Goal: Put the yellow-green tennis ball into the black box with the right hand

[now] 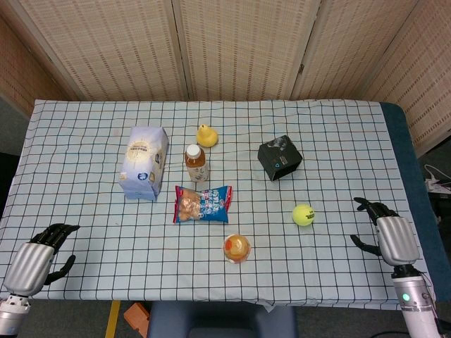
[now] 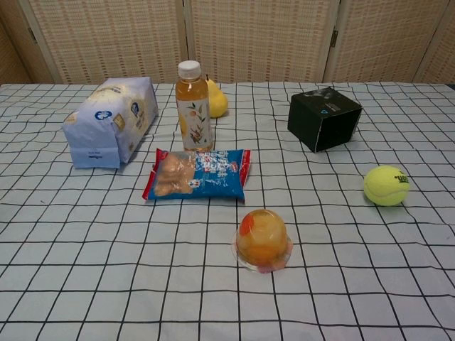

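Tennis ball (image 1: 304, 215) sits on the tablecloth (image 1: 84, 204), right half of table, well apart from the right hand (image 1: 384, 229), which lies farther right near the table's right edge, w/ bare cloth between them. Right hand: fingers apart, slightly curled, holding nothing; raised above the cloth, seen in head view only. Black box (image 1: 280, 158) is behind the ball and a bit left, tilted/rotated relative to the grid lines; ball and box not touching, near but clearly separate. In chest view ball is at far right, box behind-left of it, same relation. Left hand (image 1: 46, 248) at front-left corner of table, fingers apart and loosely curled, holding nothing, well apart from all items. Other items: jelly cup (image 1: 237, 248) front-centre, left of ball; snack packet (image 1: 202, 203) lying flat behind the cup; tea bottle (image 1: 196, 163) upright just behind packet; yellow pear behind bottle, partly hidden by it in chest view; pale blue bag (image 1: 144, 162) left of bottle, lying on its side. Surface: white cloth w/ dark grid, slightly wrinkled, blue table edge visible at right. Room: woven folding screens (image 1: 232, 42) across the back; cable on floor at far right, yellow tape strip on floor at front.
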Robot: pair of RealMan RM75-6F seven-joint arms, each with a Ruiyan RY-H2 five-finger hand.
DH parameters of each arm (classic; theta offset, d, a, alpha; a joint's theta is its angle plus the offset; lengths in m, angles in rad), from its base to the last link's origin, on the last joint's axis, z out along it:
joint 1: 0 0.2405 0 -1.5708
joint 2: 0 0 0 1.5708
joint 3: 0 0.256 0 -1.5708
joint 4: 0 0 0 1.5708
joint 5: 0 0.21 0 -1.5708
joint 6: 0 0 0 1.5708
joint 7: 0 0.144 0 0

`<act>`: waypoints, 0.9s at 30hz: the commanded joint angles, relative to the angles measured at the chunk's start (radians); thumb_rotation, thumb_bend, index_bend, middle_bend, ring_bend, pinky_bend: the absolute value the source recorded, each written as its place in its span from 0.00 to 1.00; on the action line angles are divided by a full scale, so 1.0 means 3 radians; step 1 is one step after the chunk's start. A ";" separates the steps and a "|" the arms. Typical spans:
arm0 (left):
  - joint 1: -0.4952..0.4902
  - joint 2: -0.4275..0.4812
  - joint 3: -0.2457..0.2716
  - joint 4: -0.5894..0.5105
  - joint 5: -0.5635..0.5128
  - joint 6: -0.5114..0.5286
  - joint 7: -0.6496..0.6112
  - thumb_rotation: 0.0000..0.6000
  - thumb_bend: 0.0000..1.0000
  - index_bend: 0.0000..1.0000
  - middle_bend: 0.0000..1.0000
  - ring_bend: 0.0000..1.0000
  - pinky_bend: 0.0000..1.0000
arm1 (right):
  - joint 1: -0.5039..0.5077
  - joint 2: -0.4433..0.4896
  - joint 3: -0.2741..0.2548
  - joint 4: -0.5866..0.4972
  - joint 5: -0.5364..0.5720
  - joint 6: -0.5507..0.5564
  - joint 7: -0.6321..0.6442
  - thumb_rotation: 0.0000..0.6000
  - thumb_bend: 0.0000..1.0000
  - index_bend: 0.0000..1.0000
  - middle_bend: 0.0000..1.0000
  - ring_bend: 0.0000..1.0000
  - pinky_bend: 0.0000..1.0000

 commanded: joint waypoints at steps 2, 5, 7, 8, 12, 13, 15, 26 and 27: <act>0.0007 0.0001 0.0001 -0.0009 0.0023 0.0026 0.0011 1.00 0.38 0.22 0.24 0.18 0.38 | -0.0021 -0.0002 -0.0006 -0.0009 -0.0066 0.0015 -0.0007 1.00 0.10 0.21 0.34 0.25 0.44; 0.0012 0.0001 0.0005 -0.0009 0.0033 0.0034 0.0012 1.00 0.38 0.22 0.24 0.18 0.38 | -0.0046 -0.0003 -0.0021 -0.0018 -0.0116 0.0025 0.0014 1.00 0.10 0.21 0.34 0.25 0.44; 0.0012 0.0002 0.0003 -0.0014 0.0029 0.0031 0.0009 1.00 0.38 0.22 0.24 0.18 0.38 | -0.0052 0.0017 -0.0032 -0.0040 -0.0151 0.0008 0.0053 1.00 0.10 0.22 0.34 0.25 0.44; 0.0011 0.0003 0.0003 -0.0015 0.0030 0.0031 0.0004 1.00 0.38 0.22 0.24 0.18 0.38 | -0.0054 0.0029 -0.0037 -0.0051 -0.0170 0.0003 0.0072 1.00 0.10 0.23 0.34 0.25 0.44; 0.0006 0.0003 -0.0009 0.0001 0.0020 0.0031 -0.0037 1.00 0.38 0.22 0.24 0.18 0.38 | -0.0088 0.0026 -0.0052 -0.0053 -0.0292 0.0075 0.0086 1.00 0.17 0.29 0.34 0.27 0.44; 0.0003 0.0002 -0.0007 0.0009 0.0017 0.0022 -0.0045 1.00 0.38 0.22 0.24 0.18 0.38 | -0.0103 -0.0004 -0.0042 -0.0027 -0.0327 0.0125 0.0057 1.00 0.25 0.33 0.34 0.30 0.46; -0.0001 0.0006 0.0001 0.0010 0.0015 0.0003 -0.0069 1.00 0.38 0.22 0.24 0.18 0.38 | -0.0123 -0.0087 -0.0017 0.0037 -0.0381 0.0208 -0.0010 1.00 0.39 0.40 0.38 0.36 0.52; 0.0022 0.0032 0.0012 -0.0019 0.0045 0.0051 -0.0091 1.00 0.38 0.22 0.24 0.18 0.38 | -0.0027 -0.0253 -0.0054 -0.0017 -0.0365 -0.0118 -0.0522 1.00 0.82 1.00 0.88 0.91 0.99; 0.0025 0.0033 0.0015 -0.0021 0.0057 0.0060 -0.0085 1.00 0.38 0.22 0.24 0.18 0.38 | -0.0004 -0.0249 -0.0066 -0.0058 -0.0336 -0.0198 -0.0585 1.00 0.82 1.00 0.89 0.92 0.99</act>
